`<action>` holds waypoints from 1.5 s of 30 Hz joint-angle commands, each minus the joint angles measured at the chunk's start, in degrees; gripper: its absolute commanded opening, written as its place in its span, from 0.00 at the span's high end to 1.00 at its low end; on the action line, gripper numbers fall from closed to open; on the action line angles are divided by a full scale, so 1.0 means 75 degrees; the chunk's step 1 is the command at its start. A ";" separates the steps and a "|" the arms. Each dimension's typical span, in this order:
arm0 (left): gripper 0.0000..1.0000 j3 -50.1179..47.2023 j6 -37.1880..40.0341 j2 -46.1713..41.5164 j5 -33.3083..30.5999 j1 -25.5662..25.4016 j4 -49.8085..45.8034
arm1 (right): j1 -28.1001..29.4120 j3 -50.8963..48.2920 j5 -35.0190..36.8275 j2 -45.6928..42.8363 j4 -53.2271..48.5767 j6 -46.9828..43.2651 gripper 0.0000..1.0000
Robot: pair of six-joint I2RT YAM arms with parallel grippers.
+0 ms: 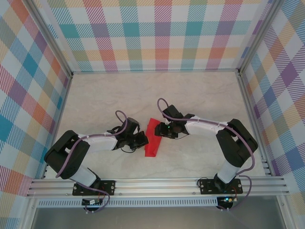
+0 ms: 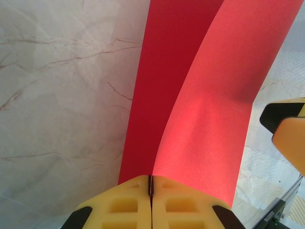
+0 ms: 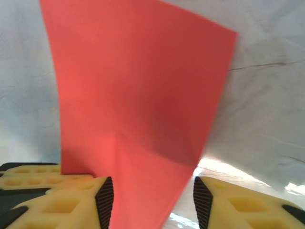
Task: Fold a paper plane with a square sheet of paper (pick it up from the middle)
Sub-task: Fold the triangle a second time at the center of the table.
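Near the middle of the marbled bench [image 1: 143, 95], between the two arms, the square sheet of paper [image 1: 151, 143] is held up, bright red and bent into a narrow folded strip; the left hand [image 1: 144, 139] meets it from the left and the right hand [image 1: 158, 131] from the right, their tips close together with the paper between them; from the left wrist, the left hand [image 2: 150, 185] is fully closed, its two yellow fingers [image 2: 128, 205] pressed together with the paper's crease nipped in the seam; two red layers fan away from that pinch, one flat and darker, the other curving off to the right and brighter; a fingertip [image 2: 290, 143] of the right hand sits just beside the brighter layer; from the right wrist, the right hand [image 3: 150, 193] stands partly open, its ribbed black pads [image 3: 106, 198] set apart on either side of the sheet, which rises between them as a broad bowed panel; whether either pad actually presses the paper I cannot tell; chequered pastel walls [image 1: 162, 33] enclose the bench on three sides
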 commanded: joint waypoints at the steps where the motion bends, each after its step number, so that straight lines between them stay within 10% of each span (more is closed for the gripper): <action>1: 0.93 0.0119 0.0090 0.0060 0.0127 0.0113 0.0113 | -0.0031 -0.0097 -0.0745 0.0339 0.0383 0.0110 0.55; 9: 0.91 0.0093 0.0054 0.0050 0.0215 0.0113 0.0114 | -0.0031 0.0079 -0.0865 0.0819 0.0237 0.0144 0.71; 28: 0.79 -0.0132 -0.0196 -0.0359 0.0881 0.0030 0.0299 | -0.0031 0.0090 -0.0125 -0.0224 -0.0446 -0.0008 0.63; 45: 0.71 -0.0055 -0.0343 -0.0356 0.1283 -0.0326 0.0566 | -0.0031 0.0190 -0.0278 0.0672 -0.0620 0.0012 0.77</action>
